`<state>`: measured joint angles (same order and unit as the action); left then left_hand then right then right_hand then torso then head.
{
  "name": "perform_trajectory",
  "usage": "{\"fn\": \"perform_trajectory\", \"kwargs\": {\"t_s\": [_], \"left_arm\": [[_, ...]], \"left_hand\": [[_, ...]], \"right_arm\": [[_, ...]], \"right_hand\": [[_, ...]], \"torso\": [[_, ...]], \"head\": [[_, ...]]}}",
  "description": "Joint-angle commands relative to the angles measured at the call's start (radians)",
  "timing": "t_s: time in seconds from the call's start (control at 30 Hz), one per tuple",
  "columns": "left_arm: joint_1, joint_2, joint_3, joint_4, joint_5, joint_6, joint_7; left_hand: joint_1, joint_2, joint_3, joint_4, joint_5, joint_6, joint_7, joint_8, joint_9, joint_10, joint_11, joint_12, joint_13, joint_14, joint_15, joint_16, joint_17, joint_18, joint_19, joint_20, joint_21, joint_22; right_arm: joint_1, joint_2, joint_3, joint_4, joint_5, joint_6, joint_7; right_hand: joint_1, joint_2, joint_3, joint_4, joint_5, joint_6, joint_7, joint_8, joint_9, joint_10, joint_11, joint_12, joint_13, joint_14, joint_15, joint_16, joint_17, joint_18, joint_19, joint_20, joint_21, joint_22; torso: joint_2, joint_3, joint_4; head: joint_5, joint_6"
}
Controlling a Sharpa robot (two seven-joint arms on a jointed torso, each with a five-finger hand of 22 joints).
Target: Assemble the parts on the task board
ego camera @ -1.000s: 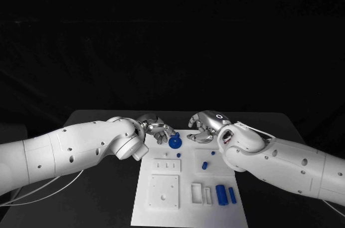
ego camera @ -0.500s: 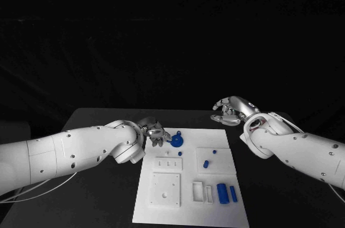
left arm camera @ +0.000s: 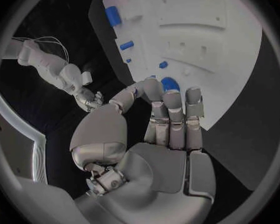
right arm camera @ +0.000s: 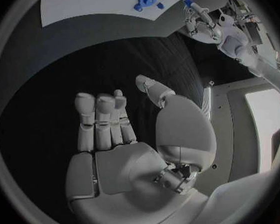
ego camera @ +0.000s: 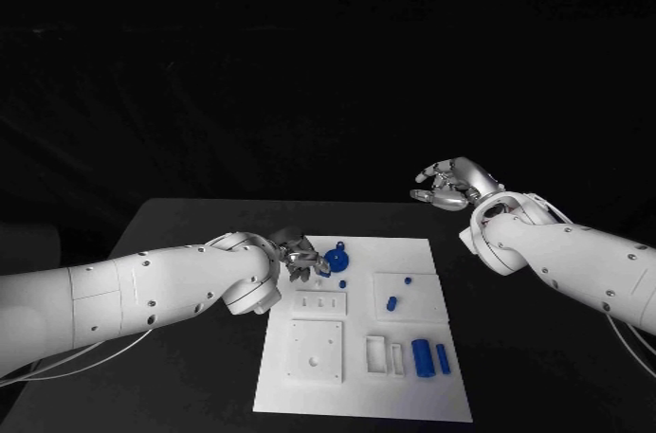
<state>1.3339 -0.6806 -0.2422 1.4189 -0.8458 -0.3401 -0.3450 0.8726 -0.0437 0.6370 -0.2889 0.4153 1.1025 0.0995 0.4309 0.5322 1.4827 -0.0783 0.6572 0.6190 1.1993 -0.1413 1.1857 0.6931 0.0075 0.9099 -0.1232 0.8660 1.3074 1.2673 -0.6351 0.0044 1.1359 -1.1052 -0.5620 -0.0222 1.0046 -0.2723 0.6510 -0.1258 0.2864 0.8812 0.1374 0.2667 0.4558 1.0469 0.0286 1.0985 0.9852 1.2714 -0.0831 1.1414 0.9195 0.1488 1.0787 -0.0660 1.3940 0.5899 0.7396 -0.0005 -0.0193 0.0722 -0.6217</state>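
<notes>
On the near part of the task board (ego camera: 410, 405), which is lying in the middle of the black table (ego camera: 178, 376), two blue cylinders (ego camera: 429, 357) are lying side by side toward the board's right edge, just beside a pair of narrow white slots (ego camera: 384, 353). A square white block (ego camera: 315, 351) is sitting toward the left edge at the same depth. Farther along, a small blue peg (ego camera: 390, 303) is resting on a raised white panel (ego camera: 410, 296) on the right, with a smaller blue stud (ego camera: 408, 281) beyond it, and a low white block (ego camera: 318, 304) is lying on the left.

Near the far left corner of the board, a round blue part (ego camera: 337, 260) is sitting on the white surface, with a tiny blue piece (ego camera: 339, 284) just nearer. The left robot hand (ego camera: 296, 253) is reaching in over the board's left edge just beside this round part; its fingers (left arm camera: 175, 115) are bent, with the thumb and index finger pinching another small blue piece, and whether it is touching the part cannot be told.

Beyond the board's far right corner, the right robot hand (ego camera: 451, 184) is hanging raised above the table's far side, well apart from the board, released, its fingers (right arm camera: 97, 119) loosely apart and grasping nothing.
</notes>
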Motion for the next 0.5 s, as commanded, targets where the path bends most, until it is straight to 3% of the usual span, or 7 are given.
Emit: {"fn": "perform_trajectory", "kwargs": {"t_s": [0.03, 0.5], "left_arm": [[-0.010, 0.007, 0.000, -0.003, -0.042, -0.016, -0.026], [-0.053, 0.023, 0.000, -0.020, -0.096, -0.009, -0.041]], "left_hand": [[-0.001, 0.014, 0.002, 0.001, 0.007, 0.127, -0.107, 0.005, 0.203, -0.026, -0.031, 0.012, 0.002, 0.003, -0.011, 0.009, -0.003, -0.004, 0.004, -0.122, 0.008, 0.021], [-0.027, 0.037, 0.010, -0.003, 0.017, 0.137, -0.116, 0.015, 0.254, -0.035, -0.042, 0.075, 0.009, 0.008, -0.019, 0.054, -0.012, 0.001, 0.003, -0.130, 0.044, 0.019]], "right_arm": [[0.002, 0.009, 0.001, -0.013, 0.054, 0.006, 0.024], [0.003, 0.027, 0.001, -0.033, 0.054, 0.018, 0.019]], "right_hand": [[0.002, 0.009, -0.010, -0.001, 0.014, -0.012, 0.009, -0.003, 0.001, -0.006, 0.003, -0.005, -0.003, -0.004, 0.004, -0.006, 0.002, 0.113, -0.010, -0.001, -0.005, 0.002], [0.001, 0.017, -0.021, -0.008, 0.050, -0.014, 0.009, -0.002, 0.001, -0.010, 0.004, 0.000, -0.010, -0.004, 0.005, -0.008, 0.006, 0.113, -0.012, 0.000, -0.007, 0.007]], "torso": [[0.000, -0.0011, 0.0005], [0.003, -0.0005, -0.0009]], "head": [[0.001, -0.009], [0.005, -0.023]]}}
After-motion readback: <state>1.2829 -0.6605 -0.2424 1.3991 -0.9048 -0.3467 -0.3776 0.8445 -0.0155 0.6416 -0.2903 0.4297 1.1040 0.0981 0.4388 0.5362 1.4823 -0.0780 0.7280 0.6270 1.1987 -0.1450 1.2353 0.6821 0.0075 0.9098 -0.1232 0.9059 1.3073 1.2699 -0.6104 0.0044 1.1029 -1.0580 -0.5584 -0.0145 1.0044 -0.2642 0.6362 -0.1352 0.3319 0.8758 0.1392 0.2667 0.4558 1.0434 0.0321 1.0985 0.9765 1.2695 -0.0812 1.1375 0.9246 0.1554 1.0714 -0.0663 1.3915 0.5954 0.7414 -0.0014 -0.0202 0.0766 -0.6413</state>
